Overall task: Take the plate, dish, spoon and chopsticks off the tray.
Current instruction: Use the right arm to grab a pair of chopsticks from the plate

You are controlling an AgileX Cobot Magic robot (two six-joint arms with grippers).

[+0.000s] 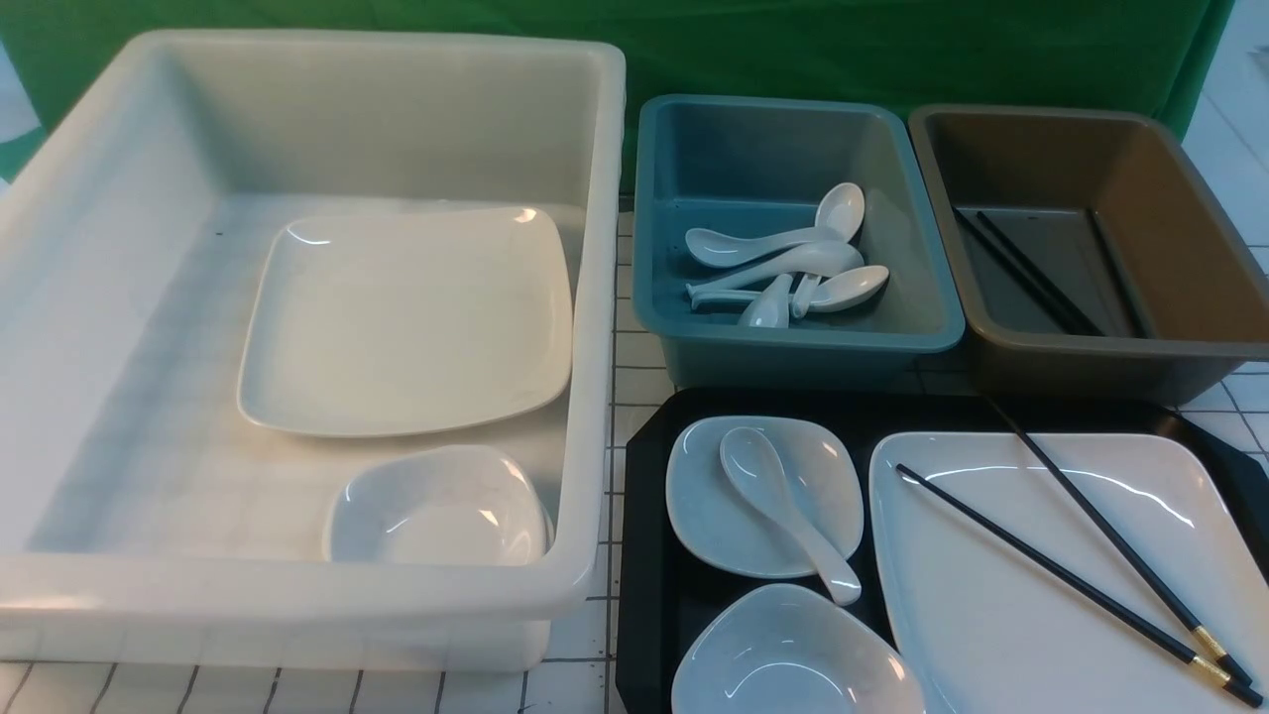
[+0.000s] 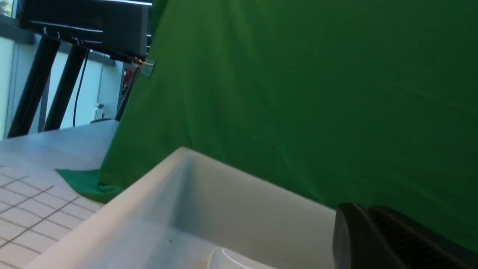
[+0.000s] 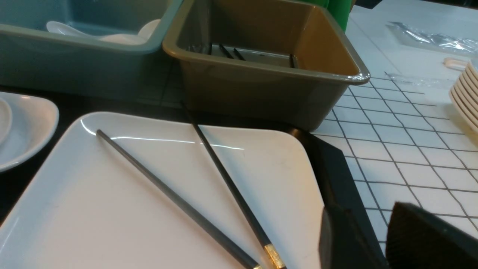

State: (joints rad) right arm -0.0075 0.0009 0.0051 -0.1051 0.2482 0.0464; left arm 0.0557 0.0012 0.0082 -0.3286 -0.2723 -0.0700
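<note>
The black tray lies at the front right. On it the large white plate carries the black chopsticks, splayed in a V. Left of the plate a small dish holds the white spoon, and a second dish sits nearer me. Neither gripper shows in the front view. My right gripper is open and empty over the tray's right rim, beside the plate and the chopsticks. My left gripper is shut on nothing, by the white bin.
The big white bin at left holds a square plate and a small dish. The teal bin holds several spoons. The brown bin holds chopsticks. A stack of plates stands off right.
</note>
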